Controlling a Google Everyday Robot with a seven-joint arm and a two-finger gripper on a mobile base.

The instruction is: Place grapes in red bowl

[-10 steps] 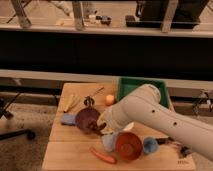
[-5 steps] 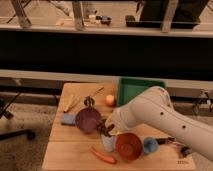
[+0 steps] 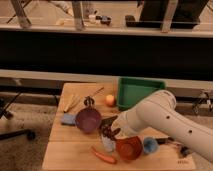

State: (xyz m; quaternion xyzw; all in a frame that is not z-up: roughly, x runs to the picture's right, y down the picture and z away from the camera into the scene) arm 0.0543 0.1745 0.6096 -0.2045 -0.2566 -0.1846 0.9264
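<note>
My gripper [image 3: 108, 130] hangs at the end of the white arm [image 3: 155, 117], just right of the purple bowl and up-left of the red bowl. It is shut on the grapes [image 3: 110, 134], a dark reddish-brown bumpy bunch held well above the table. The red bowl [image 3: 129, 148] is orange-red and glossy, standing near the table's front edge, a short way right of and below the grapes. A pale grey object [image 3: 107, 144] sits directly under the gripper, touching the red bowl's left side.
A dark purple bowl [image 3: 88, 120] stands left of the gripper, with a blue sponge [image 3: 68, 119] beside it. An orange carrot [image 3: 103, 156] lies at the front. A small blue cup [image 3: 150, 145] stands right of the red bowl. A green bin [image 3: 137, 92] and an orange fruit [image 3: 110, 100] are at the back.
The gripper with the grapes has moved a little right and toward the front, away from the purple bowl and closer to the red bowl.
</note>
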